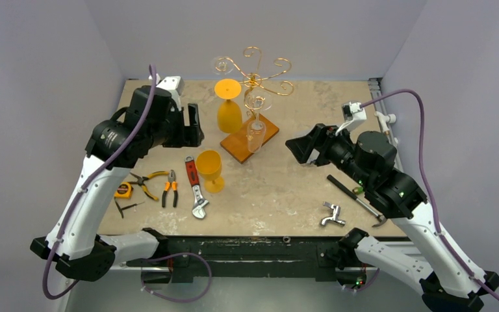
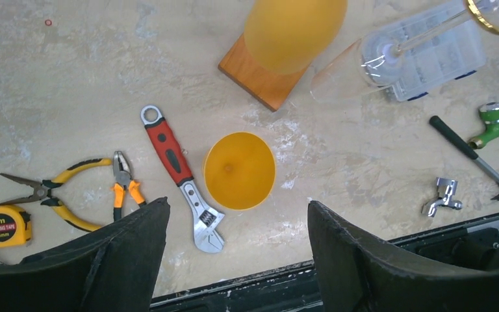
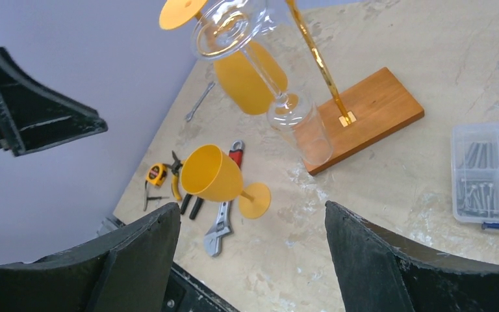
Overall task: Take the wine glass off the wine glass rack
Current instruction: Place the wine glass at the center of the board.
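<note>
The wine glass rack (image 1: 255, 73), golden wire with spiral arms, stands on its wooden base (image 1: 268, 130) at the table's back centre. A yellow wine glass (image 1: 229, 107) hangs upside down on its left side, and a clear wine glass (image 1: 256, 130) hangs beside the stem. Another yellow wine glass (image 1: 209, 168) stands upright on the table in front of the base. My left gripper (image 1: 193, 127) hangs open above it with nothing between its jaws (image 2: 237, 205). My right gripper (image 1: 297, 151) is open and empty to the right of the rack, facing it (image 3: 251, 207).
An adjustable wrench (image 1: 195, 188), two pliers (image 1: 159, 185) and a tape measure (image 1: 123, 190) lie at the front left. A hammer (image 1: 357, 200) and a metal fitting (image 1: 331, 214) lie at the front right. A clear parts box (image 2: 429, 58) sits to the right of the rack.
</note>
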`<state>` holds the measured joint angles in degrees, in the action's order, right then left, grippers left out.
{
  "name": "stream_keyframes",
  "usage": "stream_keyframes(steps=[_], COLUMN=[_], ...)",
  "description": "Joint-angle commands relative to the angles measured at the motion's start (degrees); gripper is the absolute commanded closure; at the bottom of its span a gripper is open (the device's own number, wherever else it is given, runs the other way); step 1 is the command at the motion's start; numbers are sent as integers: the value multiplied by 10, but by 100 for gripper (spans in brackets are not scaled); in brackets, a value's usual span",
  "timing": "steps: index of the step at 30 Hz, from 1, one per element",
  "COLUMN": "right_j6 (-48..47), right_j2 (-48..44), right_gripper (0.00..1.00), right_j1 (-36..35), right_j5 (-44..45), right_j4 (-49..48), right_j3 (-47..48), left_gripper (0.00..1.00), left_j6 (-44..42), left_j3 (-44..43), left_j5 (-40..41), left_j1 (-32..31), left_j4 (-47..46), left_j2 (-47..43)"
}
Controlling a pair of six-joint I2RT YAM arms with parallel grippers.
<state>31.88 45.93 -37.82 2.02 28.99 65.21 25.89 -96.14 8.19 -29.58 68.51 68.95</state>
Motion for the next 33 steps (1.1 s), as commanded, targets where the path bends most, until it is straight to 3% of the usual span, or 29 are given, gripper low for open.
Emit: stream_keyframes(steps=[1,5,15,20,24,33], right_j6=[45,107,178,162,224,345], right_j2=[-14,-26,-81,-42,-29,75], right_gripper=[19,13,13,13,16,24], right_j1=[1,1,1,1,1,1], right_j5=[58,72,-26,-16,26,15], right_j4=[-29,-67,-155,-119,-90,-85], right_j3=[3,-19,-100,-44,-14,47], left_gripper=[24,24,24,24,24,23], left_j6=[-14,-13,-16,-19,-12,-9], left_j3=[-50,-68,-32,-30,-44,-71], left_j5=[-12,-14,-26,-49,-78,-117], left_j1=[5,6,8,12,13,13], left_j4=[18,28,22,30,36,54], left_j2=[-10,-15,-55,-71,-83,-111])
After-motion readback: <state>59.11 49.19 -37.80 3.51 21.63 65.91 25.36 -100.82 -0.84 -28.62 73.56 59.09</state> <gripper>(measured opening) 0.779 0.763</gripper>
